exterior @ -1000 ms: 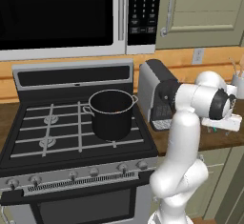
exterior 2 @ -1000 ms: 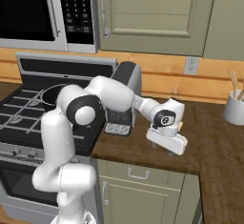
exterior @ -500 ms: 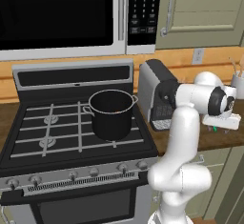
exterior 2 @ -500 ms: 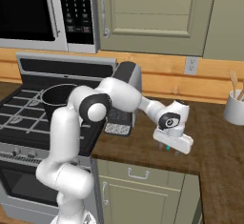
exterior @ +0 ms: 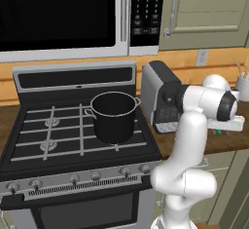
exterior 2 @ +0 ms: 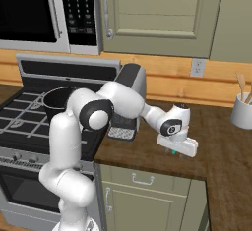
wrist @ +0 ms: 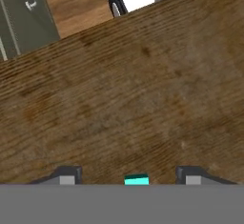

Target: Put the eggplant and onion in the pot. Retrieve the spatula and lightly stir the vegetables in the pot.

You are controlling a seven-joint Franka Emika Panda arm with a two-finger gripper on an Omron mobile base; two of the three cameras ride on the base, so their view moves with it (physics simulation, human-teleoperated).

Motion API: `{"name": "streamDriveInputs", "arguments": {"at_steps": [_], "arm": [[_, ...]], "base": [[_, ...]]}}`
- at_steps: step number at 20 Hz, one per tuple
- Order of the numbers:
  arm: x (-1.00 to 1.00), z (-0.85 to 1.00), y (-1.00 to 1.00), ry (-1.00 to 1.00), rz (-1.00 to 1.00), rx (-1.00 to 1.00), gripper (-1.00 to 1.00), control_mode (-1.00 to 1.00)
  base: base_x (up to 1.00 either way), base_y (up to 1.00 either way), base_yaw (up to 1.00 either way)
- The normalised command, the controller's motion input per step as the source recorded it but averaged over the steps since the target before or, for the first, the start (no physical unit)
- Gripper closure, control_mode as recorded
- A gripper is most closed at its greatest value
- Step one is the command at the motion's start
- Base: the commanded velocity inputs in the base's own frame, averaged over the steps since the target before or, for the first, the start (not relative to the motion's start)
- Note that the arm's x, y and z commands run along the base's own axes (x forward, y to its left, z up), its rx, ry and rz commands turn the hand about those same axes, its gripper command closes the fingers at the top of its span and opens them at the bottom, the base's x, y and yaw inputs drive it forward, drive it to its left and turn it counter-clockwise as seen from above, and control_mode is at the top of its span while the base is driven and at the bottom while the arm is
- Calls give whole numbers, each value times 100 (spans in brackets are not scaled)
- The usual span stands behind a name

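On the stove sits the pot (exterior: pixel 115 116), contents hidden; hand (wrist: pixel 126 176) spread around the spatula (wrist: pixel 136 179) on the desk (exterior 2: pixel 147 156).

Bare wooden bench (exterior 2: pixel 221 146) all round the low end effector (exterior 2: pixel 172 152); coffee machine (exterior 2: pixel 129 100) close on its stove side; utensil cup (exterior 2: pixel 242 111) well apart by wall; pot (exterior: pixel 115 116) open-topped, unobstructed above.

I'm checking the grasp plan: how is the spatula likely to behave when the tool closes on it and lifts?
The spatula looks slim and small, so probably light and stiff. It lies flat on the wooden counter, so it may be awkward to pinch and could skid. The tool straddles it with the jaws apart; an off-centre grip could let it swing.
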Motion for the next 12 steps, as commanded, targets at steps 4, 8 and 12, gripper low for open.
{"name": "streamDriveInputs", "arguments": {"at_steps": [4, 8, 12], "arm": [[27, -48, 1, -14, 5, -10, 100, -100], [11, -46, 0, -10, 8, -1, 100, -100], [1, -17, 24, 0, 5, 0, 100, -100]], "base": [[0, 0, 0], [0, 0, 0], [0, 0, 0]]}}
